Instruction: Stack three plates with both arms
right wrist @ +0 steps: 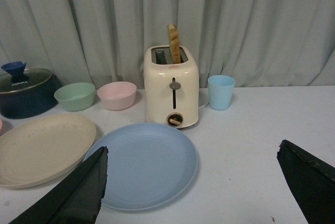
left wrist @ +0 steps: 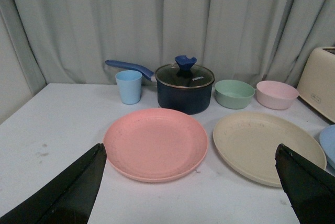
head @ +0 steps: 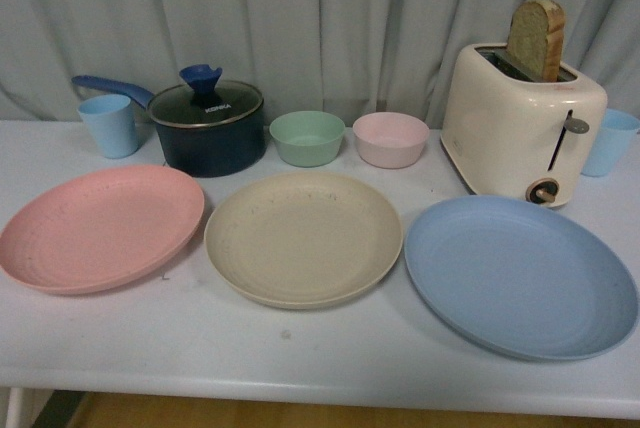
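1. Altogether three plates, flat on the white table [head: 300,378], in one row, none stacked: pink plate [head: 100,228] at the left, beige plate [head: 303,238] in the middle, blue plate [head: 520,276] at the right, rims close together.
2. Behind the row, two small bowls just beside each other: green bowl [head: 307,138] and pink bowl [head: 390,139].
3. Two light blue cups, well apart: left cup [head: 109,125] beside the pot's handle, right cup [head: 608,141] partly hidden behind the toaster.
4. One dark pot [head: 208,128], with a glass lid and blue knob, behind the pink and beige plates.
5. One cream toaster [head: 522,133] behind the blue plate, with one bread slice [head: 537,38] upright in a slot.
6. Two grippers, both spread wide, nothing held: left gripper [left wrist: 189,152] facing the pink plate, right gripper [right wrist: 192,150] facing the blue plate.
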Action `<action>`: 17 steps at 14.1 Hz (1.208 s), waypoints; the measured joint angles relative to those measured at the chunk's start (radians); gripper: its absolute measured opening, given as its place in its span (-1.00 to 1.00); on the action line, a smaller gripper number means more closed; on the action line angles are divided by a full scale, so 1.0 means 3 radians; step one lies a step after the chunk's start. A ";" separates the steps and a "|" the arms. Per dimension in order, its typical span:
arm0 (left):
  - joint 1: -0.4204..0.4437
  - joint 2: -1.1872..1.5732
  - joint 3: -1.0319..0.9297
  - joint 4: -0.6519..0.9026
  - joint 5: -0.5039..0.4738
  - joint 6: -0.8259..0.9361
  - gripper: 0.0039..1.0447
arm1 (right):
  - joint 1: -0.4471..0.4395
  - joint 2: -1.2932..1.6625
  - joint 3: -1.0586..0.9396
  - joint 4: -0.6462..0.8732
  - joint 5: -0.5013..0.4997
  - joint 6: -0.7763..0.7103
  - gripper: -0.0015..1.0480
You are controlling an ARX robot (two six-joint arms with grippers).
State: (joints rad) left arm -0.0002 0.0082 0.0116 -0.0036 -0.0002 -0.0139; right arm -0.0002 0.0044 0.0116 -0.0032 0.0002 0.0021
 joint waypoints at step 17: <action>0.0000 0.0000 0.0000 0.0000 0.0000 0.0000 0.88 | 0.0000 0.0000 0.0000 0.0000 0.0000 0.0000 0.87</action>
State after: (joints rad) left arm -0.0002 0.0082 0.0116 -0.0036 -0.0002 -0.0139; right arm -0.0002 0.0044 0.0116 -0.0032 0.0002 0.0021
